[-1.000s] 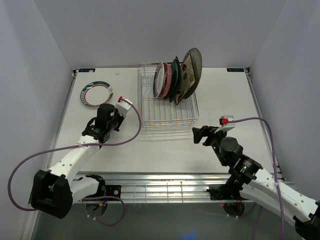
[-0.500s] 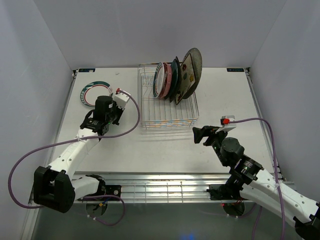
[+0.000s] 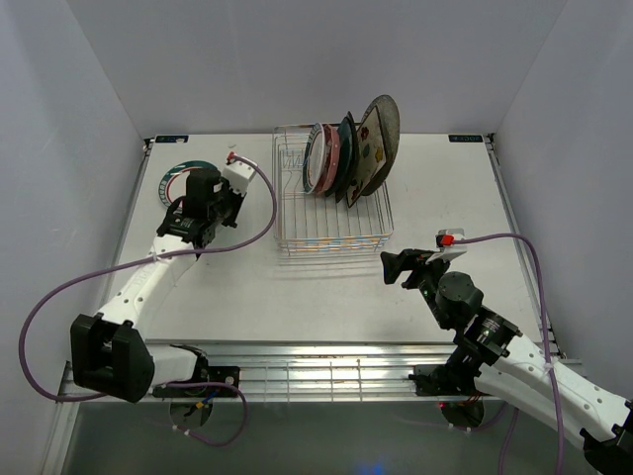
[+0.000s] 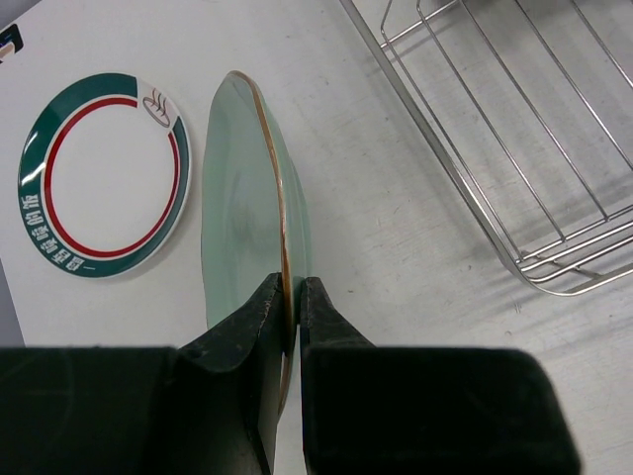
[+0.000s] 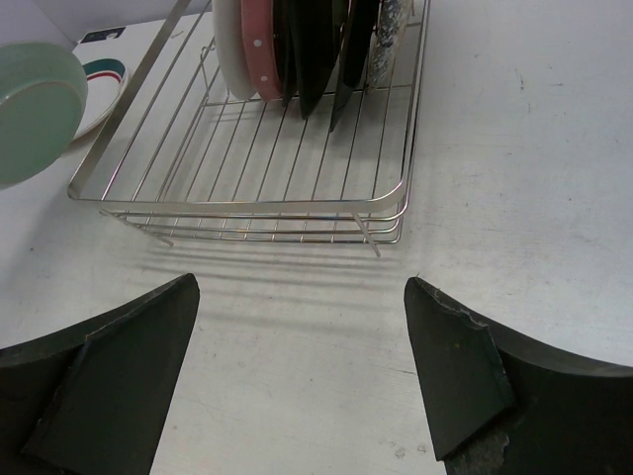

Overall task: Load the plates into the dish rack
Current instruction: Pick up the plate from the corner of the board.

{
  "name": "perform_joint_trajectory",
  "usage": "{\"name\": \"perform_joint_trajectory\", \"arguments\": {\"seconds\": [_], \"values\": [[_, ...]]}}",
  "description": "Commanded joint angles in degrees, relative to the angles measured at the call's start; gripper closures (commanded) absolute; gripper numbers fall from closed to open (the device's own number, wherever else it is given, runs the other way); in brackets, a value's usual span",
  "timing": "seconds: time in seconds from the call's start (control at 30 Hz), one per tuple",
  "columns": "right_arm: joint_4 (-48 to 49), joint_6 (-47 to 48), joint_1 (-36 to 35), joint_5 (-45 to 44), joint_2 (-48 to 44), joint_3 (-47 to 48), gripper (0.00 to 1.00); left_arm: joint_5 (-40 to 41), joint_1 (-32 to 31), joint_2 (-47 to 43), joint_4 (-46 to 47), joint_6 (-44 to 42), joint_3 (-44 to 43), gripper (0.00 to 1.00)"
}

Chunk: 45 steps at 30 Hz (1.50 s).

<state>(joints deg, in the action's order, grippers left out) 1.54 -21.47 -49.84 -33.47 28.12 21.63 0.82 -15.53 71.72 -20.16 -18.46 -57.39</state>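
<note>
Rack (image 3: 334, 236) of silver wire holds several plates (image 3: 348, 158), all standing on edge and packed together at its far end. Left gripper (image 4: 294, 297) is pinched nearly closed on the rim of a mint plate (image 4: 242, 198), holding it upright on edge to the left of the rack, beside a white teal-rimmed plate (image 4: 104, 173) lying flat on the table (image 3: 445, 188). Right gripper (image 5: 299, 287) gapes wide, holding nothing, near the rack's near end.

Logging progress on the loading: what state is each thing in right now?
mint plate: held on edge by its rim
left gripper: shut on mint plate
white teal-rimmed plate: flat on the table
dish rack: loaded at its far end only
racked plates: standing on edge
right gripper: open, empty
</note>
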Motion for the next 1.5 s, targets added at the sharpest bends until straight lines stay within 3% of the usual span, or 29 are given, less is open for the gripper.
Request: {"name": "perform_joint_trajectory", "arguments": {"seconds": [0.0, 0.43, 0.93, 1.47], "values": [[2.7, 0.0, 0.0, 0.3, -0.5, 0.3, 0.1, -0.4, 0.8, -0.4, 5.1, -0.1, -6.1, 1.0], [2.7, 0.1, 0.0, 0.6, -0.7, 0.3, 0.1, -0.7, 1.6, 6.1, 6.4, 3.3, -18.6, 1.0], [2.7, 0.3, 0.0, 0.8, -0.8, 0.3, 0.1, -8.9, 1.5, 12.4, 7.1, 11.2, -32.9, 1.0], [2.8, 0.3, 0.0, 1.5, -2.0, 0.1, 0.1, -3.7, -4.9, 17.0, 9.2, 12.7, -40.6, 1.0]]}}
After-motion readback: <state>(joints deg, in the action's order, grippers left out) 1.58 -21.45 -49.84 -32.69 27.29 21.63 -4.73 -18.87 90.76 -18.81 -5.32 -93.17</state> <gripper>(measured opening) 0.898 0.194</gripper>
